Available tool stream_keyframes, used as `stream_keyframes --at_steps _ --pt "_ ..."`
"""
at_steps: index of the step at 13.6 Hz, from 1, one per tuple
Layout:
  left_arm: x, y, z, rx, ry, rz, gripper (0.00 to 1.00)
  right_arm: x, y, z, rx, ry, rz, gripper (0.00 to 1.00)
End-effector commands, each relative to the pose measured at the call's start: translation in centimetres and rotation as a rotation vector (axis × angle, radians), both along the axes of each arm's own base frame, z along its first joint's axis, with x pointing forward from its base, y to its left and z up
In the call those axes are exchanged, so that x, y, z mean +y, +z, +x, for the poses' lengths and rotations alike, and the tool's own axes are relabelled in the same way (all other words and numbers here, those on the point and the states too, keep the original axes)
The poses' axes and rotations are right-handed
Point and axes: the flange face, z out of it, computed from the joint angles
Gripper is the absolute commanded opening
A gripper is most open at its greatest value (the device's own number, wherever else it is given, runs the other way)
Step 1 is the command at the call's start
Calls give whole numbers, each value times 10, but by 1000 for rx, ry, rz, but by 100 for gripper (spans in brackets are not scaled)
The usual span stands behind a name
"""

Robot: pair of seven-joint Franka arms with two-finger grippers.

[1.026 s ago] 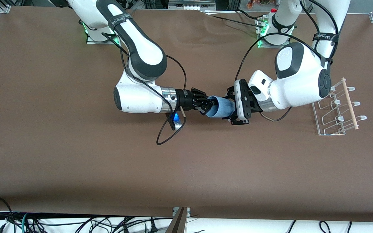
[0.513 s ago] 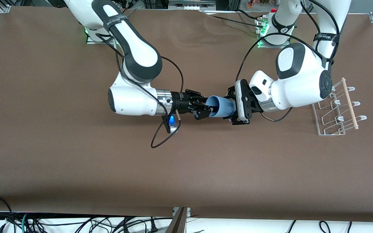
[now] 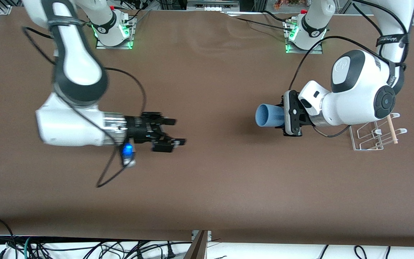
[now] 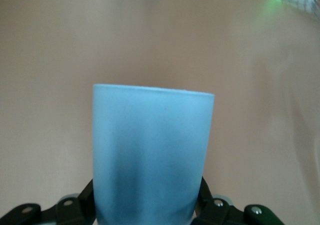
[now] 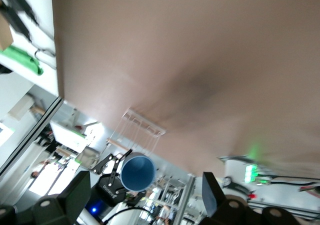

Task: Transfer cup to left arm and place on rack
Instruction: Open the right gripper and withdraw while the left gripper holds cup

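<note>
Presently left gripper (image 3: 282,120) clamps one cup (image 3: 268,115), beside one rack (image 3: 372,136); right gripper (image 3: 173,132) spread, empty.

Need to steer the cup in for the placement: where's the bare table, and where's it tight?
Bare brown table runs wide between the open right gripper and the cup, and all along the camera edge. It is tight at the rack: the left gripper, shut on the cup, hangs beside it, and that arm's wrist overlaps the rack's top.
</note>
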Motion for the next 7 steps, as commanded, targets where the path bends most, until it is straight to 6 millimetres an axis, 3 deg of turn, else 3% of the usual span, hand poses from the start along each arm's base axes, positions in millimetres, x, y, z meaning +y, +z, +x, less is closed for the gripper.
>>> stream_keyframes --at_steps 1,2,4,7 --pt "22 4 -11 29 -114 207 1 -117 21 21 -63 13 16 99" --pt "34 0 -16 57 -152 316 1 -156 26 28 -97 -11 13 99" --pt "54 -4 -22 98 -195 537 1 -203 21 31 -129 -24 -78 99" --pt "74 -15 -30 150 -173 886 1 -234 20 29 -191 24 -212 99"
